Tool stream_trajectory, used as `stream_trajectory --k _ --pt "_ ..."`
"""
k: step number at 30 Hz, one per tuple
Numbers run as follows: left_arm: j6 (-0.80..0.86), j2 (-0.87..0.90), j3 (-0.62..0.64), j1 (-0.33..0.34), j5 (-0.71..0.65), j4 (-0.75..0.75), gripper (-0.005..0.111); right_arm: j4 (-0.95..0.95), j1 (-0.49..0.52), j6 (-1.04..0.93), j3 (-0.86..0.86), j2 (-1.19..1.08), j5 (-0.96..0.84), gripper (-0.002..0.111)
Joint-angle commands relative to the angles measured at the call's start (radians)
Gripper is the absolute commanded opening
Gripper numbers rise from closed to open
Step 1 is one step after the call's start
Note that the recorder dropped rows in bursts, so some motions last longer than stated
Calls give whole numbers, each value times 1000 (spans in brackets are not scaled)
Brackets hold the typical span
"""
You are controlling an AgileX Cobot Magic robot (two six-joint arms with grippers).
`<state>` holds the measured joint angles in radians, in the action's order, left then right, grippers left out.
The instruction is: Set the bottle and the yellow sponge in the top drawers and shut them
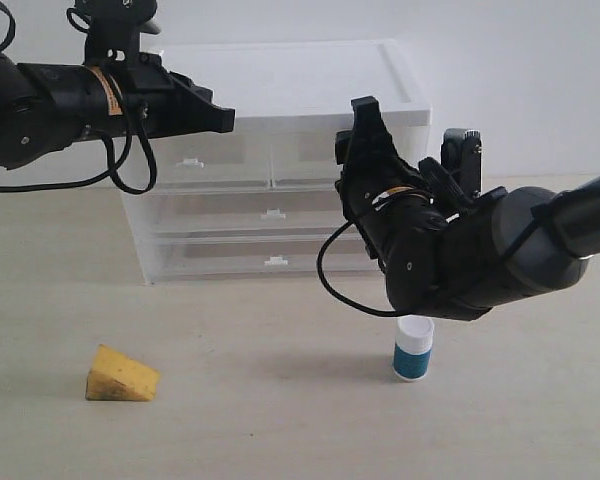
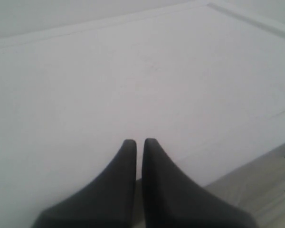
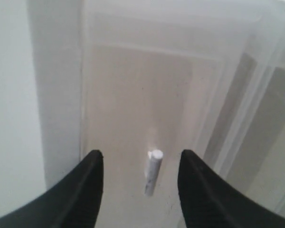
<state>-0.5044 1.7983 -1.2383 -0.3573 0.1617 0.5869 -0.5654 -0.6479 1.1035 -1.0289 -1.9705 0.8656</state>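
Observation:
The teal bottle (image 1: 413,348) with its white cap stands upright on the table, below my right arm. Far to its left lies the yellow sponge (image 1: 120,375). The two top drawers look shut: the left one (image 1: 205,160) shows fully, while the right one (image 1: 302,158) is partly hidden by my right gripper (image 1: 365,122). In the right wrist view that gripper (image 3: 140,156) is open, with the drawer's white tab handle (image 3: 153,172) between its fingers and untouched. My left gripper (image 1: 224,118) is shut and empty (image 2: 139,141), hovering over the cabinet's white top (image 2: 142,71).
Below the top drawers the cabinet (image 1: 280,70) has two full-width drawers (image 1: 272,213), both shut. A bare stretch of table lies between the sponge and the bottle. A pale wall stands behind the cabinet.

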Motion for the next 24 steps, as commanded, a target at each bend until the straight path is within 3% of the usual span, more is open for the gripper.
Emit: stream_trajectory --k 1,3,5,6,24 --pt "-4 3 4 -2 -62 6 4 -27 25 -23 -19 2 19 44" --pt "-4 3 4 -2 -62 6 4 -19 37 -23 -19 2 17 37" --pt "-4 3 4 -2 -62 6 4 0 39 -23 -19 2 16 7" --pt "-4 3 4 -2 -62 6 4 13 39 -21 -19 2 13 0" --pt "-1 3 4 -2 -66 6 4 64 -1 -33 71 34 5 0"
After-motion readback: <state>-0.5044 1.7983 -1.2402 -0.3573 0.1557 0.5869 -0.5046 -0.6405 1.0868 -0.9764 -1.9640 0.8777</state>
